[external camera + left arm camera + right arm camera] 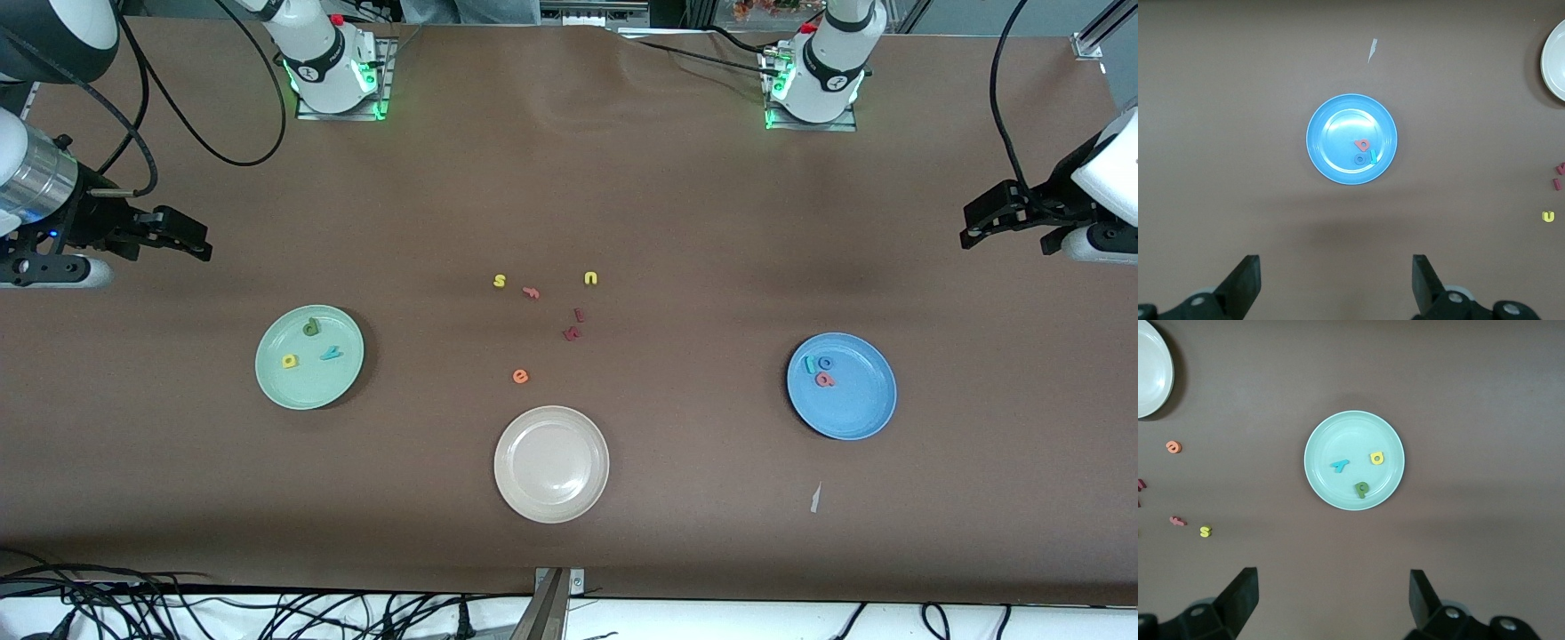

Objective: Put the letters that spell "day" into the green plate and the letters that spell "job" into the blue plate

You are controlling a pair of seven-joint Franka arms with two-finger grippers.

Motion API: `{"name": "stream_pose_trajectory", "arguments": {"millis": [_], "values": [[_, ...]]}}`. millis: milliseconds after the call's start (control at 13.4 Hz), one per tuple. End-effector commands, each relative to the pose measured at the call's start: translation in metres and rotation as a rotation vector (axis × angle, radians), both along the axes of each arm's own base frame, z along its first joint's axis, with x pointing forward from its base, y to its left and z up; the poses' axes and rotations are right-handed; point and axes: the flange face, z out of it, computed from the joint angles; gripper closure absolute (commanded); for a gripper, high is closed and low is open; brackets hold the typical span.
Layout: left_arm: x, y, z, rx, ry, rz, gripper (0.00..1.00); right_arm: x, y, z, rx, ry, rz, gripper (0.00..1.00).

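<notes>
The green plate [267,373] [1321,483] lies toward the right arm's end and holds a dark green "d" [310,327] [1361,489], a yellow "a" [290,360] [1377,458] and a teal "y" [331,353] [1340,465]. The blue plate [858,409] [1331,137] lies toward the left arm's end and holds a teal "j" [810,364] [1373,157], a blue "o" [826,362] [1359,159] and a salmon "b" [825,380] [1363,144]. My right gripper [197,240] [1333,603] and left gripper [973,227] [1336,287] both hang open and empty, high over bare table at their own ends.
A beige plate [551,502] sits nearest the front camera at mid-table. Loose letters lie mid-table: a yellow "s" [500,281], a pink "f" [532,292], a yellow "u" [590,278], two dark red pieces [575,325] and an orange "e" [520,376]. A paper scrap [814,498] lies near the blue plate.
</notes>
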Motion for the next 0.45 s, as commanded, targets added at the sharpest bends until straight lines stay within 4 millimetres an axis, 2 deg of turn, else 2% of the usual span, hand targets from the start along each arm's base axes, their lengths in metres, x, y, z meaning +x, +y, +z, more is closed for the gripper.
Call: {"name": "stream_pose_trajectory", "arguments": {"millis": [0,374], "values": [[0.0049,0.0059,0.0053,0.016,-0.009,0.007,0.0,0.0009,-0.0006,0.0065,-0.005,-0.001,0.019,0.0],[0.0048,0.0077,0.0052,0.016,-0.007,0.008,0.0,0.0006,-0.0007,0.0038,-0.007,0.008,0.019,0.0]]}}
